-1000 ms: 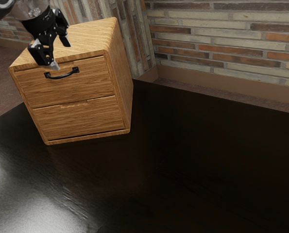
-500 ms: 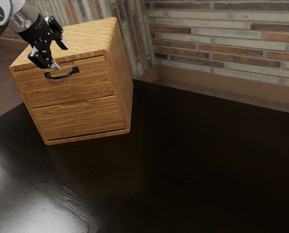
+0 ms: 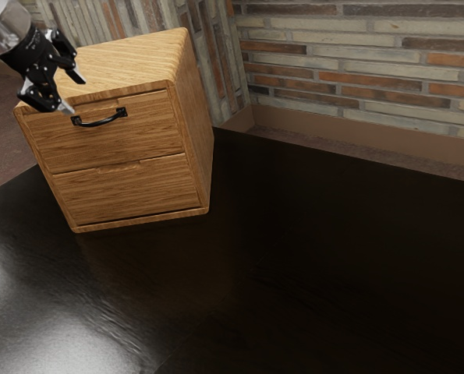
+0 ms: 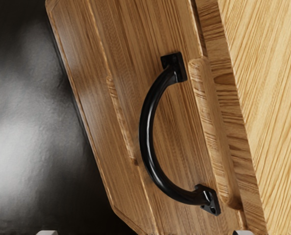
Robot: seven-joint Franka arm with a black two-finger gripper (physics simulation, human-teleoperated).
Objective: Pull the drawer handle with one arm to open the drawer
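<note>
A wooden two-drawer cabinet [image 3: 193, 109] stands on the dark table at the exterior view's left. Its top drawer [image 3: 138, 136] carries a black curved handle [image 3: 99, 118] and sits flush with the cabinet front, shut. My gripper [image 3: 69, 95] hangs open at the cabinet's upper left corner, just left of and slightly above the handle's left end, holding nothing. In the wrist view the handle [image 4: 152, 142] arches off the top drawer front [image 4: 106, 112] right below my hand, both of its mounts showing.
The lower drawer [image 3: 126, 191] has a small wooden lip for a grip and is shut. The glossy dark table [image 3: 294, 273] spreads wide to the exterior view's right and front. A brick wall [image 3: 356, 54] runs behind.
My gripper has drifted toward the exterior view's left, from above the handle's left end to the cabinet's left corner. The drawer and handle have not moved.
</note>
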